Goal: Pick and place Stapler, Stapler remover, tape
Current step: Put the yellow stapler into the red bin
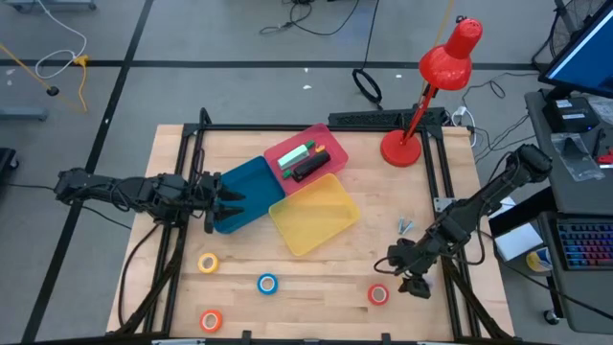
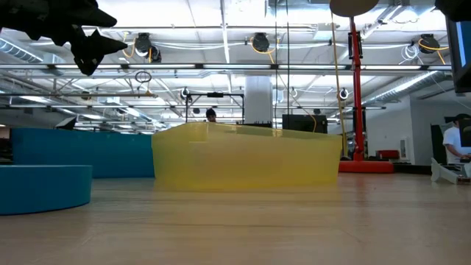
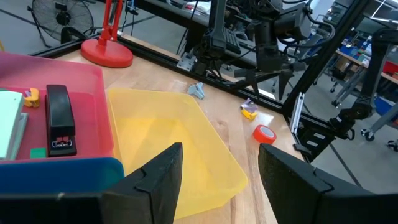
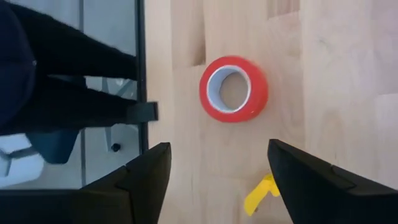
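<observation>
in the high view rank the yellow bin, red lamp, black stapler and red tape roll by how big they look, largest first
1. yellow bin
2. red lamp, close to the bin; it stands tall, nearer the overhead camera, so this order is unsure
3. black stapler
4. red tape roll, beside the right hand

Bright, even overhead lighting; near tabletop (image 2: 294,228) perhaps blurred.

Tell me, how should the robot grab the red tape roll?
The red tape roll lies flat on the table, hole facing up, so coming straight down is probably best. The right gripper hovers open beside it; its fingers could pinch across the outer rim, or one finger could drop into the hole.
</observation>
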`<state>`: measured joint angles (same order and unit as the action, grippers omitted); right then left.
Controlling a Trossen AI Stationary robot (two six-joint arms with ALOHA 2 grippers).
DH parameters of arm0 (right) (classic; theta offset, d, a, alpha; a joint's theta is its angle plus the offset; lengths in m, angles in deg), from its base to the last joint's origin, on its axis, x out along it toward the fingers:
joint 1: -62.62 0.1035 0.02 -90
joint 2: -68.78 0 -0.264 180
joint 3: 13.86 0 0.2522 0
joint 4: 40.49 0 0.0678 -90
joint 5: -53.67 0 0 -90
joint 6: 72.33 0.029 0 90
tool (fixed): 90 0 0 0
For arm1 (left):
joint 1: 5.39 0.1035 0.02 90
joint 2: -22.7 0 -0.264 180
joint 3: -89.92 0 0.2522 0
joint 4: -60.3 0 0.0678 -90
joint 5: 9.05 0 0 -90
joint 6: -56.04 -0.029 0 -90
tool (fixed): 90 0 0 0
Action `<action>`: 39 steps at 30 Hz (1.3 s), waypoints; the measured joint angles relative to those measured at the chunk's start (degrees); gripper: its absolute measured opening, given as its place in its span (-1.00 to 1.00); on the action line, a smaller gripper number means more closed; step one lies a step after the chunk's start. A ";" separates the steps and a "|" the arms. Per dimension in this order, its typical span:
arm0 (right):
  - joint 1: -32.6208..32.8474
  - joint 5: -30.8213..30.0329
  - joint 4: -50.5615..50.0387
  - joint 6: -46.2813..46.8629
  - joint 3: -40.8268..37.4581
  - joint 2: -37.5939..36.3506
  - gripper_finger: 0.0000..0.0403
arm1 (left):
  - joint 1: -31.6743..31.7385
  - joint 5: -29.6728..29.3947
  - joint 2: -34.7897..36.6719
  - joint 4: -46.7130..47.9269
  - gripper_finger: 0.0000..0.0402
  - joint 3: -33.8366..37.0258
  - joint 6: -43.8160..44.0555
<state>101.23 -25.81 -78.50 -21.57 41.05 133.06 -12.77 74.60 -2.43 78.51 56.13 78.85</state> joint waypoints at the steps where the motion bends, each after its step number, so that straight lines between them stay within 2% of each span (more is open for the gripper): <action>1: 0.11 -0.24 -0.11 0.02 0.00 0.00 0.35 | 0.00 -0.01 0.00 0.00 0.04 0.00 0.00; 8: 0.12 2.23 -1.44 2.72 0.00 0.00 0.55 | 0.01 -0.01 0.00 0.04 0.04 0.00 0.00; 15: 0.12 3.00 3.11 9.18 0.00 0.01 0.58 | 0.00 -0.03 0.00 0.09 0.04 0.00 -0.08; 17: 0.06 2.84 3.32 8.52 0.02 0.00 0.58 | 0.00 -0.03 0.00 0.07 0.04 0.00 -0.07; 24: 1.51 2.70 -6.13 9.40 0.02 0.02 0.58 | 0.00 -0.03 0.00 0.01 0.04 0.00 -0.01; 27: 3.57 -0.31 -6.58 10.99 0.02 0.19 0.58 | 0.00 -0.03 0.00 0.00 0.04 0.00 0.22; 29: 4.67 -1.79 -6.50 11.69 0.02 1.20 0.58 | 0.00 -0.03 0.00 0.00 0.04 0.00 0.47; 39: 5.38 -1.51 -8.85 9.10 0.02 11.08 0.58 | 0.00 -0.18 0.00 0.00 0.04 0.00 0.54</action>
<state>106.61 -27.32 -87.35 -12.47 41.07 144.14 -12.77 74.42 -2.43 78.51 56.13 79.40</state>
